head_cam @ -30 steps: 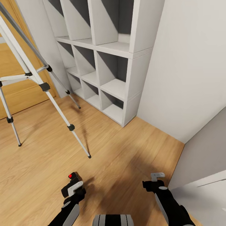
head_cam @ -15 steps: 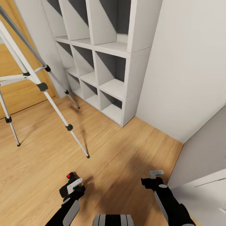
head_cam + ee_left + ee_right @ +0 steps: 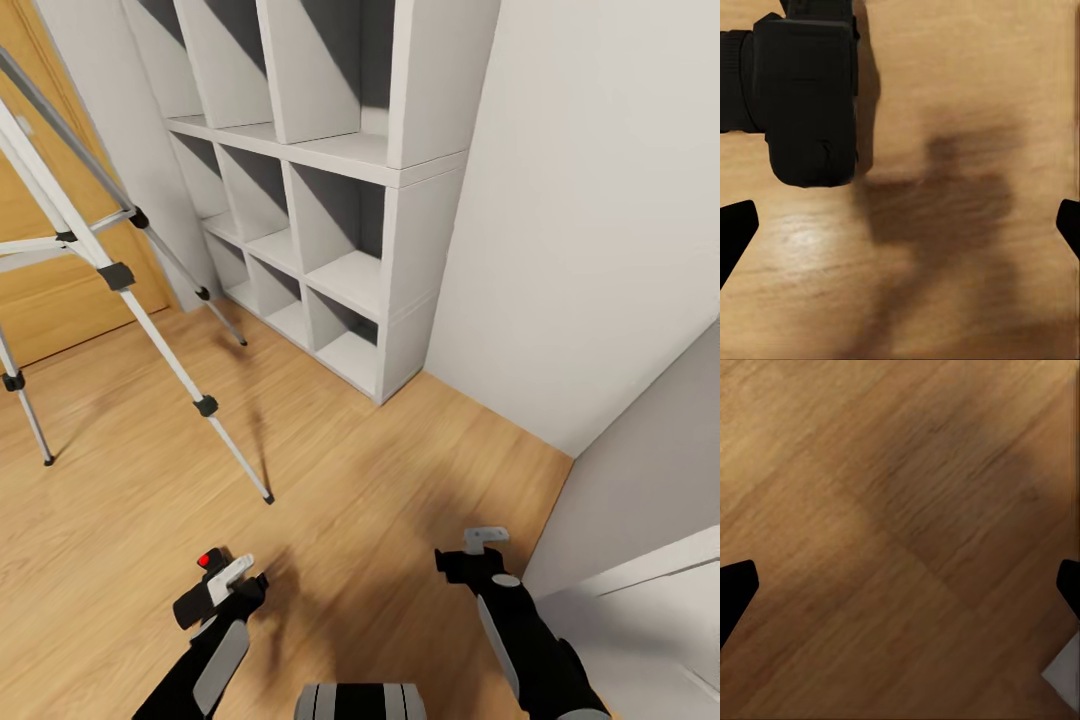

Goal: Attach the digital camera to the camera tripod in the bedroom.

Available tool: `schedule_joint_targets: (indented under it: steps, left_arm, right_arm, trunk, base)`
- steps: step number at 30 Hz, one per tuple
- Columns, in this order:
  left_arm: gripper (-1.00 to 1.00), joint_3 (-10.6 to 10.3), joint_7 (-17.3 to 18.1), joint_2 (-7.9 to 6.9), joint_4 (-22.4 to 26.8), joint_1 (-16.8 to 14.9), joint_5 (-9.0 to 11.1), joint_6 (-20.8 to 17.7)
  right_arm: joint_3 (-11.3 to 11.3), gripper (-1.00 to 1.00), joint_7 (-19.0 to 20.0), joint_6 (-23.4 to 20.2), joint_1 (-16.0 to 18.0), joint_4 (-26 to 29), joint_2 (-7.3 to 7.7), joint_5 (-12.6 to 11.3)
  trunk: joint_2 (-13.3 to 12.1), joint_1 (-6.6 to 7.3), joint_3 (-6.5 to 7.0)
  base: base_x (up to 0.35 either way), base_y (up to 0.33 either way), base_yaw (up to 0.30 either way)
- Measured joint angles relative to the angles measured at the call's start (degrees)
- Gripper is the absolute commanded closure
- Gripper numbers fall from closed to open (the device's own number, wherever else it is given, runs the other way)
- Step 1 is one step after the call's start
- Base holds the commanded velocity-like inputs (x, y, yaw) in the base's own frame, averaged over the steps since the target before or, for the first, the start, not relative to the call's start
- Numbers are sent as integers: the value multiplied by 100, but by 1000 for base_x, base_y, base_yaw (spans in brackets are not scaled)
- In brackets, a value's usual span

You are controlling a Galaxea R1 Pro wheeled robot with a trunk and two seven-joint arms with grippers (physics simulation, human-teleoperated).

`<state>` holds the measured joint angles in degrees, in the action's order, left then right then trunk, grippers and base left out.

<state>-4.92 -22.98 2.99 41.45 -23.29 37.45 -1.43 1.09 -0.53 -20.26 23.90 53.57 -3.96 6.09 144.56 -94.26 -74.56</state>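
Overhead, camera tripod head cut off

Wood floor w/ camera tripod feet & shelf (white) on it.

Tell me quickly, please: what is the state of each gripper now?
Left gripper: open, holding nothing; the digital camera lies on the floor below it.
Right gripper: open, holding nothing, above the wood floor.
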Motion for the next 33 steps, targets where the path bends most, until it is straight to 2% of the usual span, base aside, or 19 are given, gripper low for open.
schedule_joint_targets:
  steps: [11, 18, 21, 22, 26, 33]
  left_arm:
    - [-100, -27, -355, 32, 354, 0, 49, -21]
    - [-100, -24, -580, 36, 579, 0, 63, -215]
    - [-100, -19, -676, 37, 675, 0, 64, -311]
    - [-100, -15, -770, 37, 727, 0, 64, -452]
    - [-100, -10, -774, 38, 723, 1, 64, -486]
    - [-100, -7, -774, 38, 697, 1, 65, -496]
  right_arm:
    - [-5, -100, 25, -4, 0, 354, -10, 0]
    - [-9, -100, 26, 10, 0, 478, -24, 0]
    - [-11, -100, 27, 14, 0, 468, -57, 5]
    - [-10, -100, 23, 27, -1, 442, -140, 22]
    - [-7, -100, 19, 42, 0, 387, -214, 45]
    - [-6, -100, 25, 47, 0, 367, -229, 57]
  trunk:
    - [0, 0, 0]
    - [0, 0, 0]
    - [0, 0, 0]
    - [0, 0, 0]
    - [0, 0, 0]
    - [9, -18, -154]
  base:
    - [0, -4, 0]
    - [0, 0, 0]
    - [0, 0, 0]
    - [0, 0, 0]
    - [0, 0, 0]
    - [0, 0, 0]
